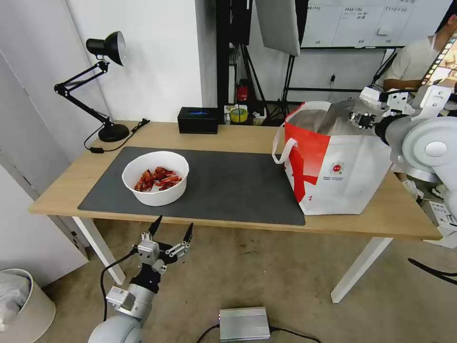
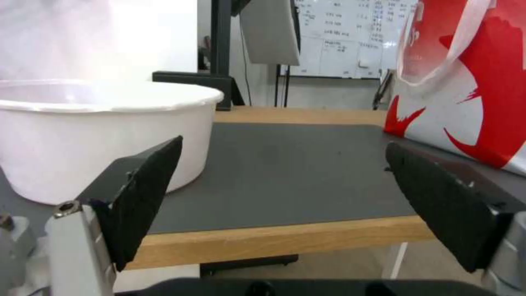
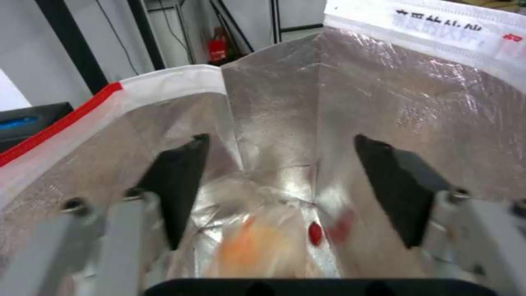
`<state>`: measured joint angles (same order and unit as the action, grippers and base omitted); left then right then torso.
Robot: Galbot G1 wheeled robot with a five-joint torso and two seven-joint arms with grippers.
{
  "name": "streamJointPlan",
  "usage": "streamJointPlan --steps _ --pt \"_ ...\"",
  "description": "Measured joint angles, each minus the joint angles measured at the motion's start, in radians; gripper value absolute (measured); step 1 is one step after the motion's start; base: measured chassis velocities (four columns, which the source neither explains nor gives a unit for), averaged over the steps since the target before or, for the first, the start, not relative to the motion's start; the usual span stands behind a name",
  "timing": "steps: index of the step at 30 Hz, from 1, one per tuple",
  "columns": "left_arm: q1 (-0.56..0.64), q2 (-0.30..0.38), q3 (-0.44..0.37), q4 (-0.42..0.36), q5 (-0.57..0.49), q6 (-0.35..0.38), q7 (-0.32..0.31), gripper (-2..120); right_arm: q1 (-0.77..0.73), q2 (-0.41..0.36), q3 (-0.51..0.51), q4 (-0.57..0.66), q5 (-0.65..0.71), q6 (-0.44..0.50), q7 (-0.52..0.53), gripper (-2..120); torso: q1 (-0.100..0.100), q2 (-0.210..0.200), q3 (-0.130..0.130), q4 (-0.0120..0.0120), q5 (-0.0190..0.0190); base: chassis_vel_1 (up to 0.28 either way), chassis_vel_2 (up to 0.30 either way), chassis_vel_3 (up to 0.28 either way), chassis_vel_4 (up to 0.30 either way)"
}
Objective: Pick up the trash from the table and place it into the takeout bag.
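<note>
My right gripper is over the big bag, and the bowl sits on the table.

I see the light wood table (image 1: 228, 138) with its big dark grey mat (image 1: 238, 186). The boxy white takeout bag with red panels (image 1: 333, 176) stands on the right end, partly on the mat. The white round bowl of red crayfish shells (image 1: 156, 177) sits on the left part of the mat, well apart from the bag. My right gripper (image 3: 279, 181) hangs over the bag's silver inside with its fingers spread wide and empty. A small clear bag with something orange (image 3: 257, 234) lies down in the bottom. My left gripper (image 1: 172, 229) waits just in front of the table's front edge, near the bowl, fingers wide apart and empty.
</note>
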<state>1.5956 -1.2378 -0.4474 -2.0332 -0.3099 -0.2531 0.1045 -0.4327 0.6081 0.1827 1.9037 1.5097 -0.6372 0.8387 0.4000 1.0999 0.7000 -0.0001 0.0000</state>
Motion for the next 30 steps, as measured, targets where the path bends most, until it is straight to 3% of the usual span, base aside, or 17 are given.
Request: streamJointPlan --steps 5,9,11,12,15,17,22,23,28,30 --pt "0.003 -0.001 0.000 -0.005 0.000 0.000 0.000 100 -0.003 -0.001 0.000 0.005 -0.017 0.022 -0.049 88 0.000 0.000 0.000 0.0001 -0.0001 0.000 0.000 0.000 0.000" --pt "0.007 -0.002 -0.003 -0.007 0.000 0.000 0.000 100 -0.022 0.000 0.000 0.031 -0.071 0.104 -0.124 99 0.000 0.000 0.000 0.0000 -0.0001 0.000 0.000 0.000 0.000" --pt "0.010 -0.004 -0.003 -0.008 0.000 0.000 0.000 100 -0.049 0.000 -0.001 0.054 -0.107 0.213 -0.232 100 0.000 0.000 0.000 0.0001 0.0000 0.000 0.000 0.000 0.000" --pt "0.010 -0.004 -0.003 -0.008 0.000 0.000 0.000 100 -0.049 0.000 -0.001 0.054 -0.107 0.213 -0.232 100 0.000 0.000 0.000 0.0001 0.0000 0.000 0.000 0.000 0.000" --pt "0.012 -0.005 -0.006 -0.012 0.001 -0.001 0.000 100 -0.104 -0.014 -0.001 0.103 -0.185 0.370 -0.431 100 0.000 0.000 0.000 0.0001 -0.0001 0.000 0.000 0.000 0.000" --pt "0.011 -0.005 -0.008 -0.012 0.001 -0.001 0.000 100 -0.126 -0.020 -0.001 0.124 -0.220 0.401 -0.471 100 0.000 0.000 0.000 0.0002 -0.0004 0.000 0.000 0.000 0.000" --pt "0.013 -0.007 -0.025 -0.012 0.005 -0.014 0.000 100 -0.314 -0.013 0.000 0.222 -0.422 0.539 -0.567 100 0.000 0.000 0.000 0.0000 -0.0002 0.000 0.000 0.000 0.000" --pt "0.017 -0.010 -0.027 -0.010 0.007 -0.026 0.001 100 -0.388 0.009 0.003 0.242 -0.473 0.604 -0.574 100 0.000 0.000 0.000 -0.0001 0.0002 0.000 0.000 0.000 0.000" --pt "0.020 -0.020 -0.029 -0.004 0.013 -0.040 0.002 100 -0.562 0.072 0.023 0.272 -0.606 0.718 -0.574 100 0.000 0.000 0.000 0.0002 -0.0001 0.000 0.000 0.000 0.000" --pt "0.021 -0.023 -0.029 -0.002 0.019 -0.042 0.002 100 -0.689 0.113 0.038 0.278 -0.730 0.779 -0.573 100 0.000 0.000 0.000 0.0000 -0.0001 0.000 0.000 0.000 0.000"
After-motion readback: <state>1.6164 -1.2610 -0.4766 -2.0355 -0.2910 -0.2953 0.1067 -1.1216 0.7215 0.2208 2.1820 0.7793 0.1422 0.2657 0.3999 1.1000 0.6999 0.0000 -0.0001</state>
